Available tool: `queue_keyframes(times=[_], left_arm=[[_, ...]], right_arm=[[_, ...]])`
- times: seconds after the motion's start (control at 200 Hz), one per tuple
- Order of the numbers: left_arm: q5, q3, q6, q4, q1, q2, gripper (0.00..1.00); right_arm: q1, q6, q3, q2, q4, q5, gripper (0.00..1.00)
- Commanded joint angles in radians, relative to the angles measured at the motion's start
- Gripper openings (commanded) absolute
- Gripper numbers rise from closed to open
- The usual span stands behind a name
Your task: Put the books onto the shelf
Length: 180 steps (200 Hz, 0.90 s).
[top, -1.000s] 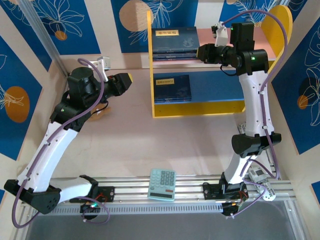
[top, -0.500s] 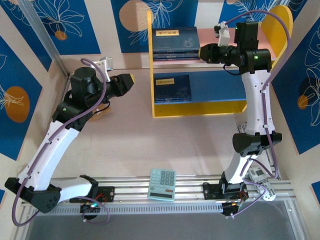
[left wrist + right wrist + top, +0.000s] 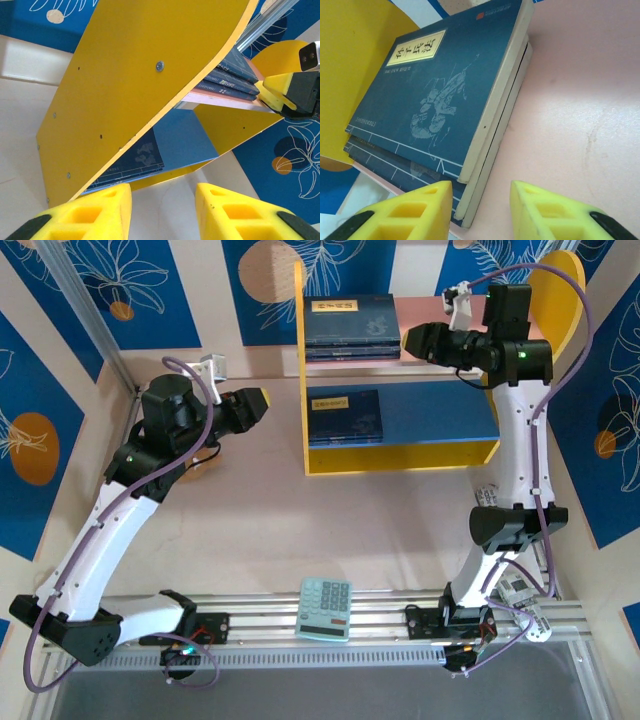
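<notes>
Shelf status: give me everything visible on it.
The shelf stands upright at the far end of the table: yellow side panels, the right one rounded, a pink top board and a blue lower board, painted board by the look. A stack of books lies flat on the pink, at least one book on the blue.

calculator: mint-green, on aluminium rails | wall panels: blue, floral
</notes>
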Motion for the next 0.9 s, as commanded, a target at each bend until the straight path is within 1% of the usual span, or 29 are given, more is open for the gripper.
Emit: queue_keyframes(times=[0.0, 0.255, 0.535, 0.68, 0.74, 0.895], left_arm=[[-0.01, 0.021, 0.027, -0.005, -0.01, -0.005, 0.39], [-0.014, 0.024, 0.033, -0.017, -0.01, -0.01, 0.39], [-0.02, 0.034, 0.044, -0.034, -0.009, -0.017, 0.39], [-0.024, 0.037, 0.049, -0.041, -0.01, -0.021, 0.39], [-0.025, 0.039, 0.052, -0.045, -0.01, -0.021, 0.39], [-0.028, 0.042, 0.056, -0.049, -0.009, -0.023, 0.39]], right_arm=[[-0.018, 0.061, -0.034, -0.018, 0.017, -0.034, 0.39], [-0.001, 0.089, 0.019, 0.039, 0.029, -0.064, 0.44], [0.044, 0.055, 0.192, 0.153, -0.055, -0.045, 0.45], [0.063, 0.039, 0.23, 0.183, -0.074, -0.036, 0.45], [0.07, 0.029, 0.241, 0.192, -0.083, -0.031, 0.44], [0.082, -0.03, 0.267, 0.204, -0.123, -0.03, 0.38]])
